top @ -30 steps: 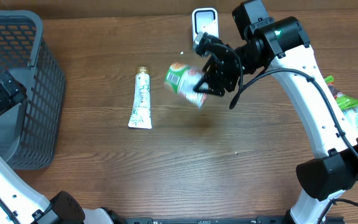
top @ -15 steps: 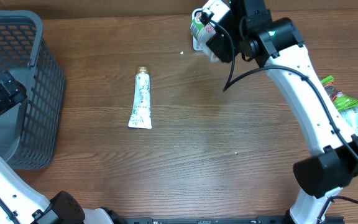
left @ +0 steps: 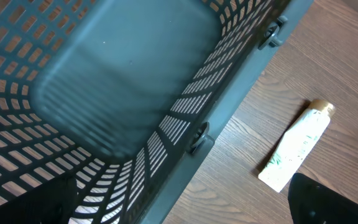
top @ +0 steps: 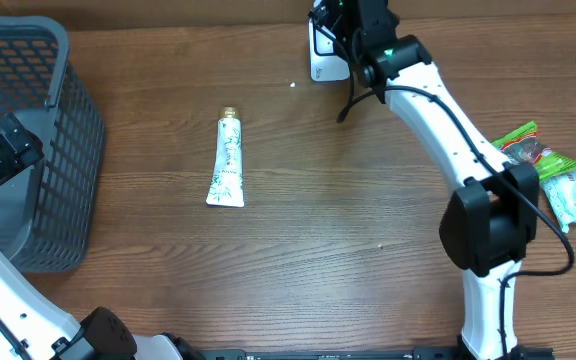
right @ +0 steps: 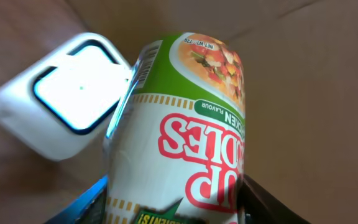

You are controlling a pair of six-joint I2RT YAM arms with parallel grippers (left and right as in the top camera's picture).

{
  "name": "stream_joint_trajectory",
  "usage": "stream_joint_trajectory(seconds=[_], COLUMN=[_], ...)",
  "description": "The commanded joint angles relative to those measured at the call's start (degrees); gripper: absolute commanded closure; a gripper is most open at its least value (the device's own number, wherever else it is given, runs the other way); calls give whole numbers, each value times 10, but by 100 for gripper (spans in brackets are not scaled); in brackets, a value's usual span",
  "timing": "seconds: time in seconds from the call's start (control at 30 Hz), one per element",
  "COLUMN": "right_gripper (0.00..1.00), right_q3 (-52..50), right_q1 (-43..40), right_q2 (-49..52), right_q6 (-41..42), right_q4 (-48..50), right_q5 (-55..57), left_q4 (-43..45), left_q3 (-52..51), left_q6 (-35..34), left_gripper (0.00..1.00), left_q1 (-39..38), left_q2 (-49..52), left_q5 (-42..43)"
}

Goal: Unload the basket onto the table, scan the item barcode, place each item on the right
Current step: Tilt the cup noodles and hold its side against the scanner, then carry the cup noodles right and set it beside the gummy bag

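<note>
A cup noodles pot point(right: 185, 137) is clamped in the right gripper point(right: 173, 196), just beside a white scanner point(right: 67, 93). The left gripper point(left: 179, 202) is spread wide, empty, above a basket point(left: 135, 74).

Shop checkout setup: barcode scanner point(top: 324, 64), shopping basket point(top: 72, 140).

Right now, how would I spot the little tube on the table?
Find the big grey basket at the left edge, then look right across the wooden table. The tube lies flat there alone: white with a gold cap and leaf print, unlike the green packets at the far right.
</note>
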Motion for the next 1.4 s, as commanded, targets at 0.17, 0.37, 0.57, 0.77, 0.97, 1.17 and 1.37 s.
stream_joint_trajectory(seconds=[0.17,0.37,0.57,0.77,0.97,1.17,1.37], right_gripper=[46,46,46,47,49,48,18], right_q3=[13,11,11,10,3,3,6], right_q1=[2,2,2,2,2,1,-3], right_q2=[42,66,81,85,87,87,79], right_q6=[-122,-163,-223,-237,-240,-245,-71], right_q4=[82,98,106,106,103,104,122], right_q5=[67,67,69,75,81,107,107], left_q4=[0,0,1,0,0,1,0], left_q3=[1,1,1,1,1,1,1], left_q6=[9,9,9,9,9,9,9], left_gripper=[0,0,0,1,0,0,0], left_q1=[1,1,1,1,1,1,1], left_q2=[0,0,0,0,0,0,0], left_q5=[3,3,3,3,3,3,3])
